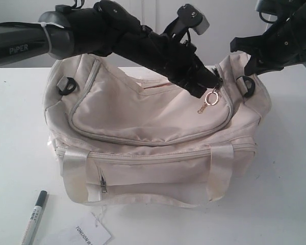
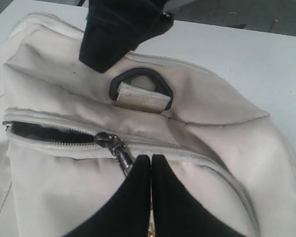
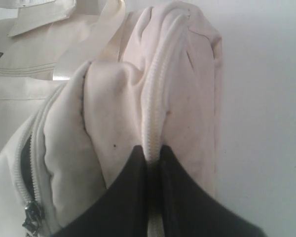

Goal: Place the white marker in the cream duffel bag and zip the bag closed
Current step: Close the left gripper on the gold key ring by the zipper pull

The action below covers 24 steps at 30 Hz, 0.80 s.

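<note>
The cream duffel bag (image 1: 143, 117) lies across the table. My left gripper (image 1: 206, 87) reaches over its top to the right end and is shut on the zip pull (image 2: 124, 159), with the gold ring (image 1: 212, 98) hanging just below. In the left wrist view the slider (image 2: 106, 139) has a dark open slit (image 2: 44, 132) beside it. My right gripper (image 3: 154, 154) is shut on the zip seam (image 3: 155, 98) at the bag's right end. The white marker (image 1: 34, 217), with its dark cap, lies on the table in front of the bag's left corner, away from both grippers.
A white printed paper tag (image 1: 89, 234) lies on the table next to the marker. Black rings (image 1: 66, 86) (image 2: 140, 79) sit at the bag's ends. Shiny straps (image 1: 219, 168) hang down the front. The white table (image 1: 285, 194) stretches right of the bag.
</note>
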Available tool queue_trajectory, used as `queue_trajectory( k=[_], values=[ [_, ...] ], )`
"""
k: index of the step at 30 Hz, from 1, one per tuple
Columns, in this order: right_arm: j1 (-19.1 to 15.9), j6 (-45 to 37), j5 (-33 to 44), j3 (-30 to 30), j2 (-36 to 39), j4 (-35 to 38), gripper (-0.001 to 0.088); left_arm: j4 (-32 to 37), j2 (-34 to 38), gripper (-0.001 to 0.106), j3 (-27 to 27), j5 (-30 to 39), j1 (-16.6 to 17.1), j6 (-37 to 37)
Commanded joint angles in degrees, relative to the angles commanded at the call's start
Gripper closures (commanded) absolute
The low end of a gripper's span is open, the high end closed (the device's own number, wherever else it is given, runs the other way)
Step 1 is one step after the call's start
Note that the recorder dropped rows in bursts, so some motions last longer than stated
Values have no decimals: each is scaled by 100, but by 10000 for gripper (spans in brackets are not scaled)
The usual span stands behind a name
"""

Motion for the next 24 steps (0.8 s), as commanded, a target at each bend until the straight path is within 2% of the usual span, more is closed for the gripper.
queue_trajectory(
  k=[2,4,9,15,19,24],
  values=[
    [0,0,-14,0,0,0,868,-12,0,628,0,87,0,-27],
    [0,0,-14,0,0,0,868,50,37,500,0,222,0,-27],
    [0,0,-14,0,0,0,868,-58,290,462,0,514,0,-27],
    [0,0,-25,0,0,0,868,-77,399,460,0,-23,0,-27],
    [0,0,-25,0,0,0,868,-102,410,305,0,-91,0,-27],
    [0,0,-25,0,0,0,868,-102,414,296,0,21,-35,-27]
  ],
)
